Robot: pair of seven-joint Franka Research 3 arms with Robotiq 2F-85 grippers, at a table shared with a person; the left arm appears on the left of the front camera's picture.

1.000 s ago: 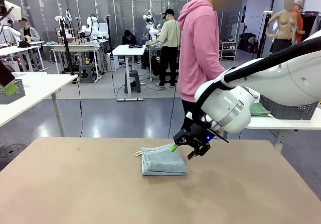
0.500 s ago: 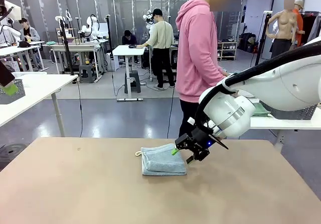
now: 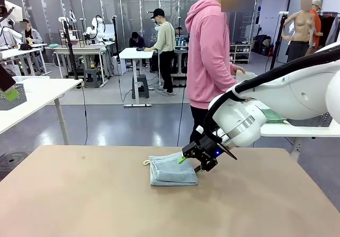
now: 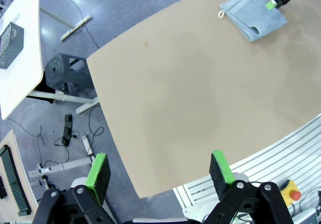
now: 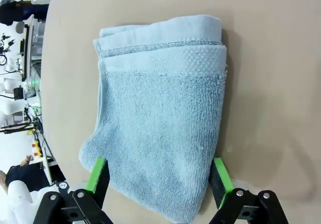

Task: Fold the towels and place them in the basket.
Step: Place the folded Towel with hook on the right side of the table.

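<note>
**A:** Where's the towel?

**B:** On the tabletop (image 3: 79, 194), towards the far middle. The towel (image 3: 172, 169) lies folded into a thick pad, with its white loop (image 3: 145, 162) poking out at the left corner.

**A:** And your claws?

**B:** My right claw (image 3: 191, 163) is at the towel's right end, spread wide, one pad on each side of its width, gripping nothing. I can't quite tell whether the pads touch the terry. My left claw (image 4: 159, 173) is spread and empty too, raised well apart from the towel.

**A:** How will it handle?

**B:** Light, soft and floppy, I'd say. It isn't slippery and there's nothing to break. Pinching one layer would likely spill the folds, so I'd clamp the whole stack across its width.
</note>
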